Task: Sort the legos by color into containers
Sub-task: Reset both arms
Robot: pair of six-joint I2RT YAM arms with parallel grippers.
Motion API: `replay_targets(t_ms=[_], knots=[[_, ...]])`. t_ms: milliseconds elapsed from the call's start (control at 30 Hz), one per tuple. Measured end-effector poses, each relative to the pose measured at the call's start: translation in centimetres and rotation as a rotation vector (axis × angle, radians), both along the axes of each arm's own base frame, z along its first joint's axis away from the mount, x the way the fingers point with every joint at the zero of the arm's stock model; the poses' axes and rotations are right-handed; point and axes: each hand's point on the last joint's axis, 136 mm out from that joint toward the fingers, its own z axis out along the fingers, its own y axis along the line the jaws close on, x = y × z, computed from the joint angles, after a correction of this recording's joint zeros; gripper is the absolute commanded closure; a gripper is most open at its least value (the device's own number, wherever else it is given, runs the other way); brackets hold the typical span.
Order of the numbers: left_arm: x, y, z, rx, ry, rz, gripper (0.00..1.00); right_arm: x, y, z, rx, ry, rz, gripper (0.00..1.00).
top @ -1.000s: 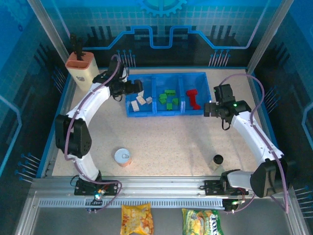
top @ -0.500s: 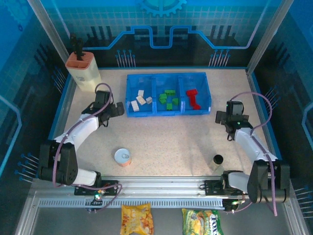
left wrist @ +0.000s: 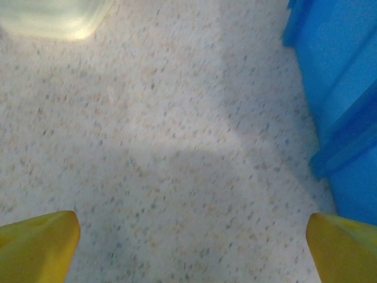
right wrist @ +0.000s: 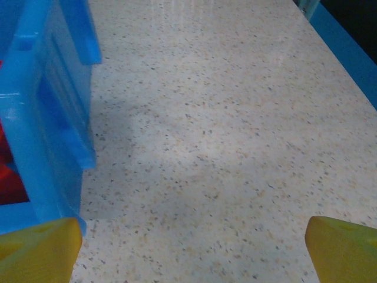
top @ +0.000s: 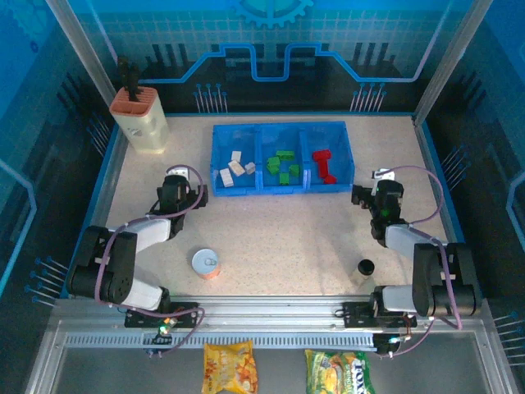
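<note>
I can't read any text from my station. The green-and-yellow foil snack bag [top: 339, 371] lying in front of the near rail has a band of light lettering across its front, but it is too small for me to make out. The orange-yellow snack bag [top: 230, 367] just beside it also has printing that I can't resolve. The blue back wall panel [top: 164, 33] carries a half gear emblem [top: 271, 10] at its top centre, drawn in lighter blue, with circuit-style lines below it. I can't make out any letters or numbers on it.
</note>
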Motion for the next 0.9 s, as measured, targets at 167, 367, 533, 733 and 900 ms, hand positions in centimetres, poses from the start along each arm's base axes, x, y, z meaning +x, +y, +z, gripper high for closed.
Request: replay_targets(t_ms=[167,367,533,733,900], knots=[[1.0,0.1,1.7,-0.003,-0.134,-0.039,0.01,0.9,2.2,1.3,0.001,-0.071,0.095,0.01],[-0.2,0.9,-1.4,-0.034,-0.137,-0.053,0.01,1.4,3.9,0.7,0.033,-0.115,0.173,0.00],[0.2,0.3,-0.4,-0.049,-0.185,-0.086,0.01,2.0,4.5,-1.1,0.040,-0.101,0.195,0.00],[0.3,0.1,-0.3,-0.056,-0.193,-0.098,0.01,2.2,5.4,-1.1,0.028,-0.114,0.227,0.00],[0.3,0.1,-0.1,-0.056,-0.199,-0.098,0.01,2.3,5.5,-0.9,0.025,-0.120,0.229,0.00]])
